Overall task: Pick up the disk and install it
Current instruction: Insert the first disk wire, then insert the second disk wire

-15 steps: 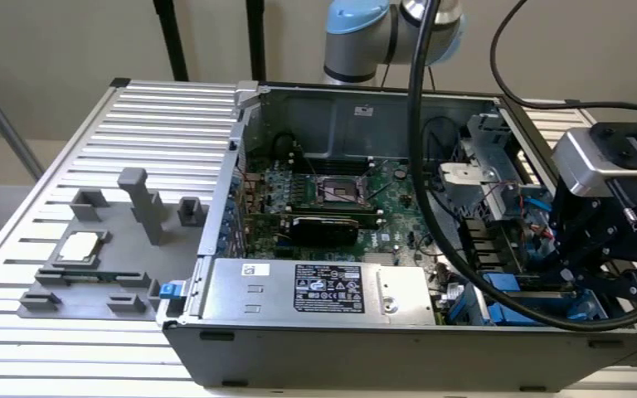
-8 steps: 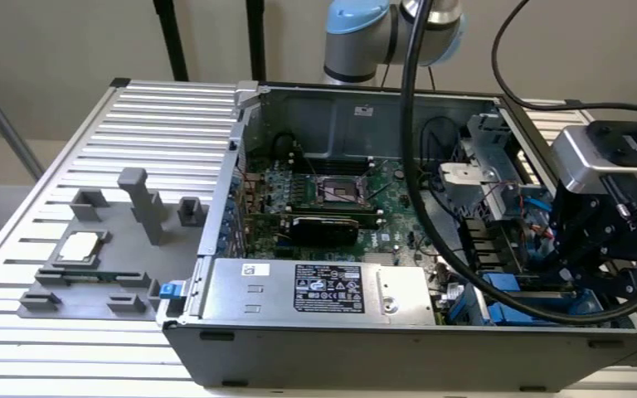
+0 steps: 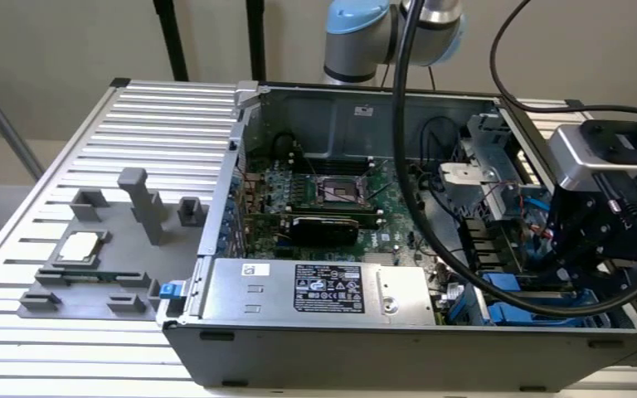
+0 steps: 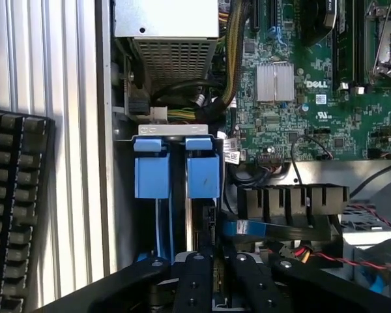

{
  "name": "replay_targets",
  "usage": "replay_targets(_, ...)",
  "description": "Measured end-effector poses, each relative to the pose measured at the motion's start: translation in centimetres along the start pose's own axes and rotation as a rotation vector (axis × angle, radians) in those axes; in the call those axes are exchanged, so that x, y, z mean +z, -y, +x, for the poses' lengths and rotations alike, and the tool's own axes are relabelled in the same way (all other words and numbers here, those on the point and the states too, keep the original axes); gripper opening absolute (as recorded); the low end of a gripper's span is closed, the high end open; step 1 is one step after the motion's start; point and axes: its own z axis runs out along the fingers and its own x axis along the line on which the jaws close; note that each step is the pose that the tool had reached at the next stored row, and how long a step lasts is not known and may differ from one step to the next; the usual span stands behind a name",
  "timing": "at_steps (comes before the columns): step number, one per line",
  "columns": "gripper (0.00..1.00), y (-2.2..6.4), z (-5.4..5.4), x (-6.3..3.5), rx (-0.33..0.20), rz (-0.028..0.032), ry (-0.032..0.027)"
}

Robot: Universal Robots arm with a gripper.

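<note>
The disk (image 4: 202,176) stands edge-on in the drive bay at the case's front corner, its bright blue carrier tab facing up. A second blue carrier (image 4: 151,173) sits in the slot beside it. My gripper (image 4: 220,287) is low inside the case, directly over the disk's near end. Its black fingers (image 4: 194,283) stand close together on either side of the disk's narrow edge. In the exterior view the gripper (image 3: 584,265) hangs over the blue carriers (image 3: 513,286) at the case's right front.
The open case (image 3: 213,249) lies on a slatted metal table. A silver power supply with a black label (image 3: 330,290) sits along the front. The motherboard (image 4: 313,98), cable bundles (image 4: 228,59) and a black multi-pin connector (image 4: 290,202) crowd the bay. A keyboard (image 4: 16,208) lies outside the case.
</note>
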Motion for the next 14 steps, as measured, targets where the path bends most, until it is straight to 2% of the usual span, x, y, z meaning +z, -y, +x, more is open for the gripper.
replay_targets(3, 0.0, -0.01, -0.18, 0.14, 0.004, 0.0006, -0.0052)
replay_targets(7, 0.0, 0.0, -0.34, 0.26, 0.007, 0.0009, -0.0092)
replay_targets(12, 0.0, 0.0, -0.39, 0.34, 0.01, 0.0012, -0.0113)
replay_targets(13, 1.0, 0.0, -0.39, 0.37, 0.01, 0.0011, -0.0099)
replay_targets(14, 1.0, 0.0, -0.4, 0.3, 0.011, 0.0011, -0.01)
